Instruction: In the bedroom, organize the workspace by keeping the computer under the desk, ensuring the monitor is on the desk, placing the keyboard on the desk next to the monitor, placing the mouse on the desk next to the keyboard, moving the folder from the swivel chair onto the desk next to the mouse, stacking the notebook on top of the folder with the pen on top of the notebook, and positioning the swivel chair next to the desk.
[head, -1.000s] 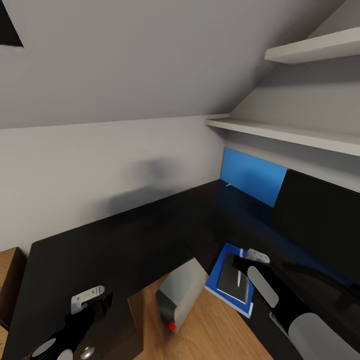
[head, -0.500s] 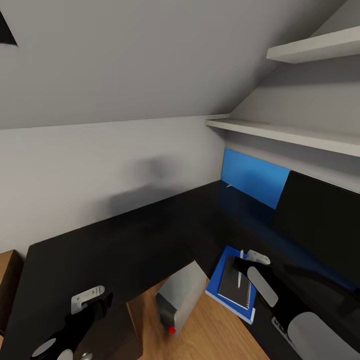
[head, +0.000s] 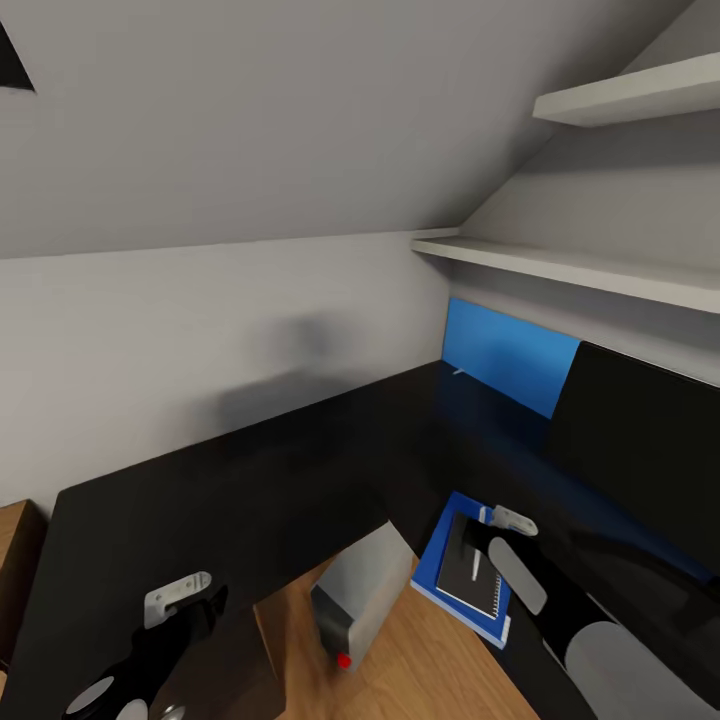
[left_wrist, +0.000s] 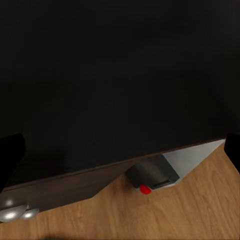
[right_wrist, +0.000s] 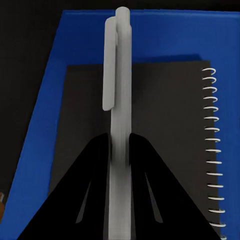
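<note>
The bright-blue folder (head: 432, 563) lies at the inner edge of the glossy black desk (head: 230, 490), and the dark-grey notebook (head: 465, 578) rests on it. My right gripper (head: 492, 528) hovers over them, shut on the white pen (right_wrist: 117, 95). In the right wrist view the pen runs between both black fingers (right_wrist: 92, 195), above the notebook (right_wrist: 165, 130) and folder (right_wrist: 150, 32). The light-grey computer (head: 362, 590) stands on the floor under the desk edge. The monitor (head: 640, 450) stands at the right. My left gripper (head: 182, 598) is open over the near desk corner.
A blue panel (head: 505, 355) leans against the wall behind the monitor. Two white shelves (head: 580, 268) run above the desk's right side, under a sloped ceiling. The left wrist view looks down on the desk top (left_wrist: 120, 75), round drawer knobs (left_wrist: 15, 213) and the computer (left_wrist: 165, 172). Wooden floor (head: 420, 660) lies below.
My right gripper has dropped slightly toward the notebook with the pen in it. The head view barely changed. The left arm has stayed where it was.
</note>
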